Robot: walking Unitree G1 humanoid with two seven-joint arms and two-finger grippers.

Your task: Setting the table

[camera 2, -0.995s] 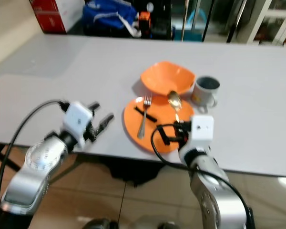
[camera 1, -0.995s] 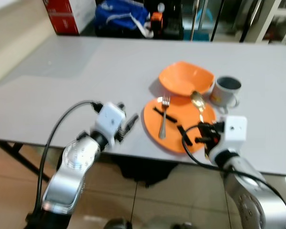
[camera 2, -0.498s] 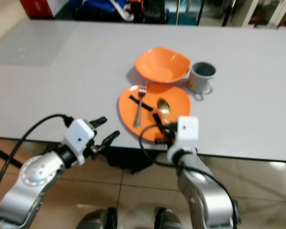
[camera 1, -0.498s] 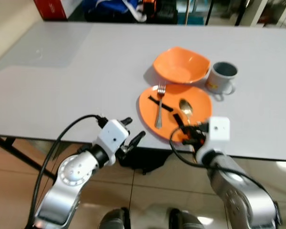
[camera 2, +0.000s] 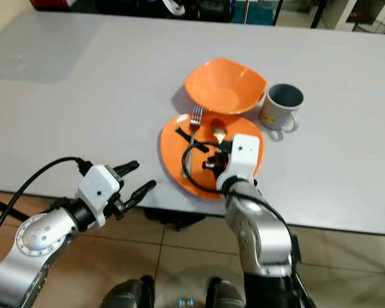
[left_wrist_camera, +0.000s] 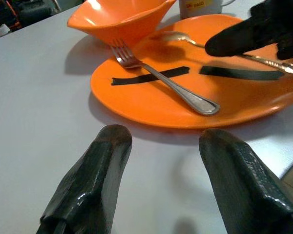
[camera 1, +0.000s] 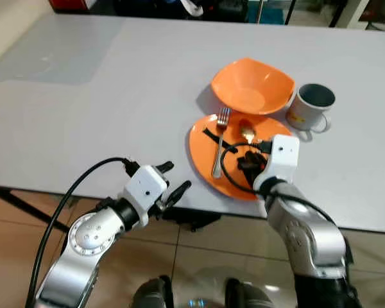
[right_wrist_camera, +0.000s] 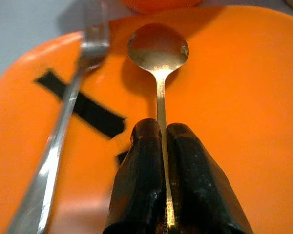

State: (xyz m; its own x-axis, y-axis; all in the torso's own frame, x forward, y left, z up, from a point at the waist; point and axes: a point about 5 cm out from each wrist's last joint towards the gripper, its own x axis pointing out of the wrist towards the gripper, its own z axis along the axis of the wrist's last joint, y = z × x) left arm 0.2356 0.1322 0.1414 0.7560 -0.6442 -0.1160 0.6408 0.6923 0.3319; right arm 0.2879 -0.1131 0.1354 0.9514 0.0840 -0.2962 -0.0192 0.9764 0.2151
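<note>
Spoon [right_wrist_camera: 157, 51]: thin polished metal, oval bowl, over glossy orange plate [right_wrist_camera: 244, 97].
My right gripper [right_wrist_camera: 162, 139]: clamped on handle.
My left gripper [left_wrist_camera: 161, 161]: spread, empty.

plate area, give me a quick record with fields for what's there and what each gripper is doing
table: grey table
plate: orange plate near the front edge
fork: fork lying on the plate's left part, across a black tape strip
spoon: spoon over the plate, handle pinched by the right gripper
bowl: orange bowl just behind the plate
mug: grey mug right of the bowl
left gripper: left gripper open, at the table's front edge, left of the plate
</note>
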